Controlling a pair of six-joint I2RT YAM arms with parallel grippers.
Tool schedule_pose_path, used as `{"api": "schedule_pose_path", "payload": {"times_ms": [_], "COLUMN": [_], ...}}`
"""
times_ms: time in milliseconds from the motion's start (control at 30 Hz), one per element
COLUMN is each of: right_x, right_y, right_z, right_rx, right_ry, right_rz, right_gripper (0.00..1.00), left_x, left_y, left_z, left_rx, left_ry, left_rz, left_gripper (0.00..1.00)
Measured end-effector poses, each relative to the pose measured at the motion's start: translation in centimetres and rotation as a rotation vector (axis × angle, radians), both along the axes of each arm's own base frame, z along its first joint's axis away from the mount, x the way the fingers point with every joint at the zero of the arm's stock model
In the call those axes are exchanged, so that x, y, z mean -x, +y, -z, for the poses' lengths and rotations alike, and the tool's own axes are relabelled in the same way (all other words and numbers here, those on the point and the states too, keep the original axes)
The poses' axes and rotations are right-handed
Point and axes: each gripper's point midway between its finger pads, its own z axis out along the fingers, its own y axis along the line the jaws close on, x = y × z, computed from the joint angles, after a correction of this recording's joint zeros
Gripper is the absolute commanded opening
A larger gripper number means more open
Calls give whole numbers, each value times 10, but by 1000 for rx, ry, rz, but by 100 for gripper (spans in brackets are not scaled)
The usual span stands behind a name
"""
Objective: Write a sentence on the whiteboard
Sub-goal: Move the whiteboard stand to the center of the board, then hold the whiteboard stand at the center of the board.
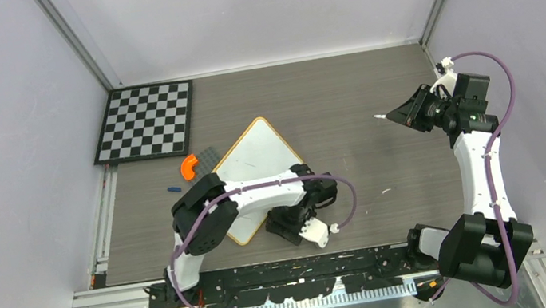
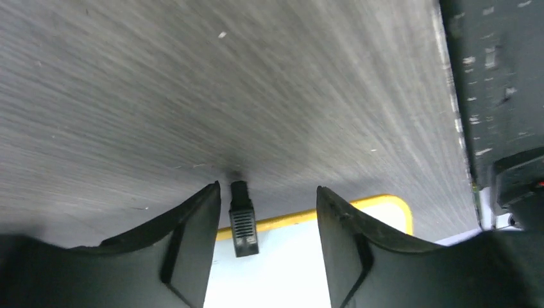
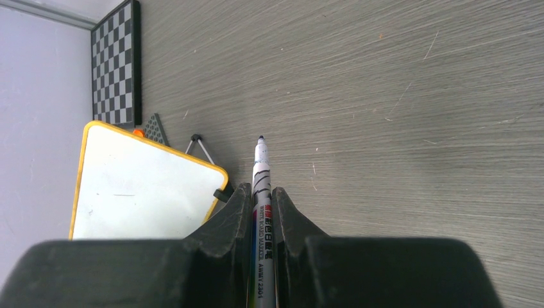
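Note:
The whiteboard (image 1: 258, 160) lies turned like a diamond at the table's middle, white with a yellow frame. My left gripper (image 1: 278, 222) hovers over its near corner. In the left wrist view that gripper (image 2: 268, 192) is open, and one black foot (image 2: 242, 221) of the whiteboard (image 2: 282, 269) stands free between the fingers, close to the left one. At the right, raised off the table, my right gripper (image 1: 409, 113) is shut on a white marker (image 3: 260, 160), tip pointing toward the board (image 3: 141, 186). The sentence is out of view; the board's face shows only a faint dark mark.
A checkerboard (image 1: 144, 122) lies at the back left. A grey studded plate (image 1: 207, 158), an orange curved piece (image 1: 188, 167) and a small blue piece (image 1: 174, 189) sit by the board's left edge. A white scrap (image 1: 385, 190) lies right of centre. A black rail (image 1: 270, 271) lines the near edge.

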Motion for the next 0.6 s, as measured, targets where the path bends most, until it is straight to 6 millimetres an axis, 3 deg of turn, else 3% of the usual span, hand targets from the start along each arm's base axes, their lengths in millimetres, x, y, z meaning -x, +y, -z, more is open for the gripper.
{"api": "schedule_pose_path", "payload": {"times_ms": [167,267,367,500,600], "right_x": [1,0,-4,-6,-5], "right_y": [0,0,-2,0,5], "right_z": [0,-3,-8,-12,-11], "right_rx": [3,10,20,30,43], "right_ry": [1,-3,-16,-28,-32], "right_rz": [-6,-14,-18,-32,-58], "right_gripper": [0,0,0,0,0], "left_x": [14,9,-9,-64,-123], "left_y": [-20,-47,-69,-66,-25], "left_z": [-24,-60,-112,-187,-235], "left_rx": [73,217,410,677,852], "left_ry": [26,3,-28,-73,-149], "left_rz": [-77,-164,-300,-604,-921], "left_gripper": [98,100,100,100,100]}}
